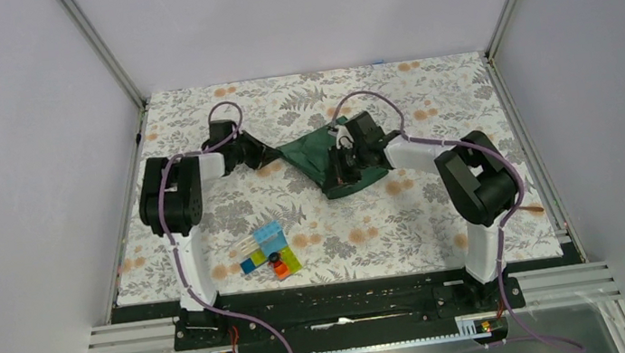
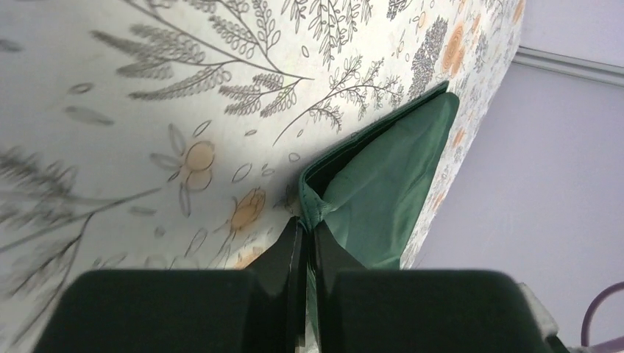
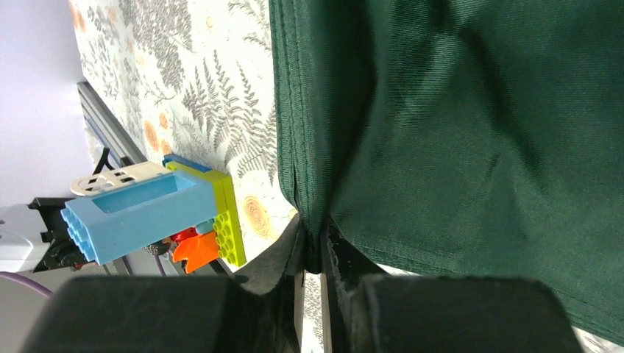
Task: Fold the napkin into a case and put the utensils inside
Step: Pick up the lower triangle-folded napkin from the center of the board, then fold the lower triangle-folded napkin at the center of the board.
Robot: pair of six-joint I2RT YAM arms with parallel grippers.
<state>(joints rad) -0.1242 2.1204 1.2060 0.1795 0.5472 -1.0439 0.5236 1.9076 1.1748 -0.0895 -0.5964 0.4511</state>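
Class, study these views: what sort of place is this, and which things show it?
Most likely a robotics lab test cell: plain panels on aluminium frame posts enclose the floral table covering, and a left arm and right arm are bolted to a base rail at its near edge.

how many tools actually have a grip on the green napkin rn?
2. The left tool is shut on the left corner of the napkin. The right tool is shut on a folded edge on the napkin's front part.
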